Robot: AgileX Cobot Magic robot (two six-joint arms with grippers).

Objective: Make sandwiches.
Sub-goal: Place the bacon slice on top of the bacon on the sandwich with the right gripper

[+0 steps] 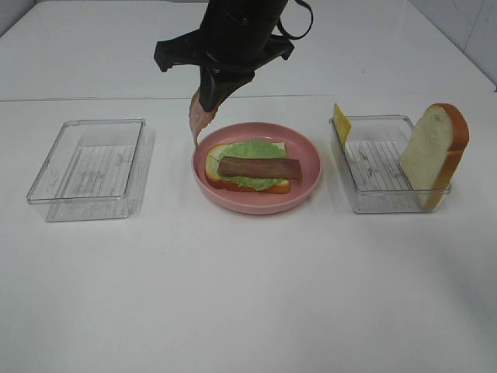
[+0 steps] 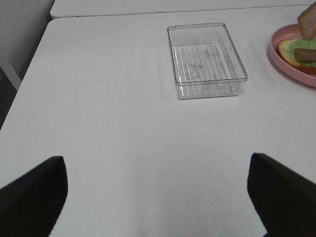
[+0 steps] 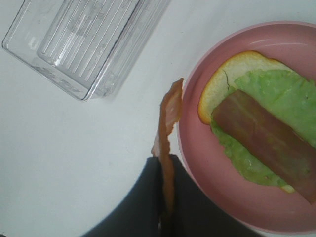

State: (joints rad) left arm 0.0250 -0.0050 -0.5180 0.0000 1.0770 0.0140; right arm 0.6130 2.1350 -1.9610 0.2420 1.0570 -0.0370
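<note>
Bacon strip (image 3: 168,123), thin, wavy, between right fingers (image 3: 140,207) beside round plate (image 3: 195,153)

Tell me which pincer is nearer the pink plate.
Right. The right pincer holds a bacon strip just beside the pink plate; the left pincer sits open, beyond the clear tray.

My black right hand (image 1: 211,95) is pinching a pinkish-brown bacon strip (image 1: 199,120) beside the pink plate (image 1: 307,175). On the plate, the sandwich (image 1: 248,167) is showing green lettuce (image 1: 252,149), reddish-brown bacon (image 1: 260,166) and brown-crusted white bread (image 1: 213,159). Clear ribbed trays (image 1: 93,171) are flanking it on the white table (image 1: 248,295).
</note>
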